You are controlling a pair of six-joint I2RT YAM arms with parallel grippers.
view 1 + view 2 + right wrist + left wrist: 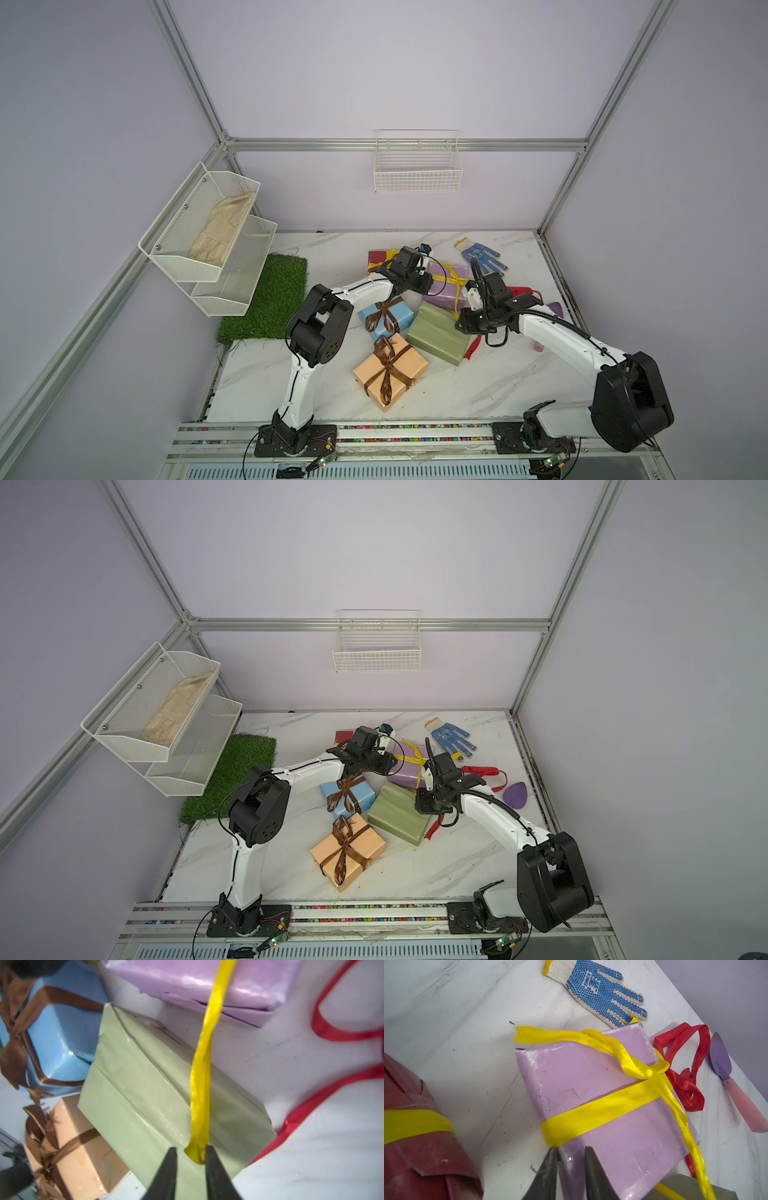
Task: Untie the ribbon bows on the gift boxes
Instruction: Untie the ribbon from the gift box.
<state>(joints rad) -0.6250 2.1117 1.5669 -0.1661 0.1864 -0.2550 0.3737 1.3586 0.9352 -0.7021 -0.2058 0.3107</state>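
**Lilac box** (591,1088): far centre of the table, touching the olive box (145,1084). It is the item in hand.

**Yellow ribbon** (204,1043): bands cross the lilac box. The knot (648,1073) sits near the box's right edge with one small loop. A short tail lies over the box's far corner. The long tail runs straight from the knot across the olive box to the right gripper.

**Left gripper** (571,1149): closed on the lilac box's left edge, one finger on the top face and one on the side.

**Right gripper** (191,1149): jaws parted. The long tail's end lies between them against one finger, apparently not pinched.

**Deciding relation**: the tail's long axis points from the right gripper straight at the knot. The right arm is nearer the tail, so any further pull likely falls to it, along that line and away from the held box.

**Red ribbon** (683,1043): loose on the table beside the lilac box.

**Blue box** (401,309), **peach box** (370,368): each with a tied brown bow (388,361).

**Dark red box** (425,1159): yellow band on; its bow is hidden.
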